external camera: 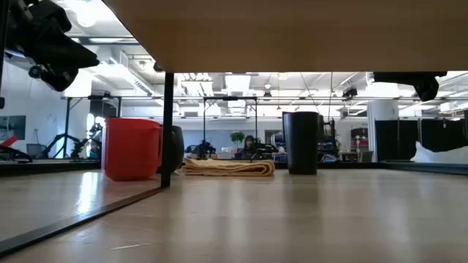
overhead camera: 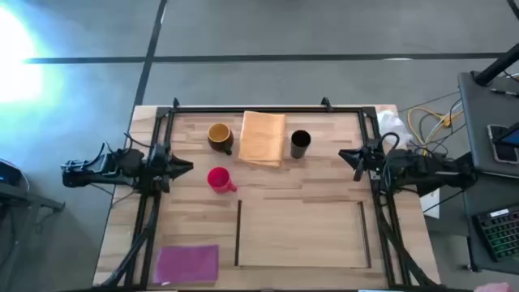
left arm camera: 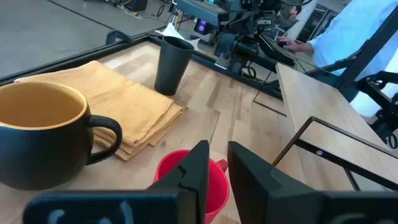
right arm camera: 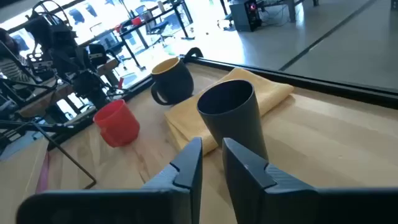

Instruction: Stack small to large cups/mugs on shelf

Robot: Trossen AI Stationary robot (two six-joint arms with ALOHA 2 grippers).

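Three mugs stand upright on their bases on the wooden table. The pink-red mug is nearest my left gripper, which hovers just to its left with a narrow gap between the fingers and nothing in it. The dark brown mug with yellow inside stands farther back. The black cup stands right of the orange cloth, and my right gripper waits to its right, also narrowly open and empty. The shelf, pale wood edged by dark strips, lies toward the near edge with nothing on it.
A folded orange cloth lies between the brown mug and the black cup. A magenta cloth lies at the near left corner. Dark frame rails run along the table's far and side edges. Cables and a keyboard sit beyond the right edge.
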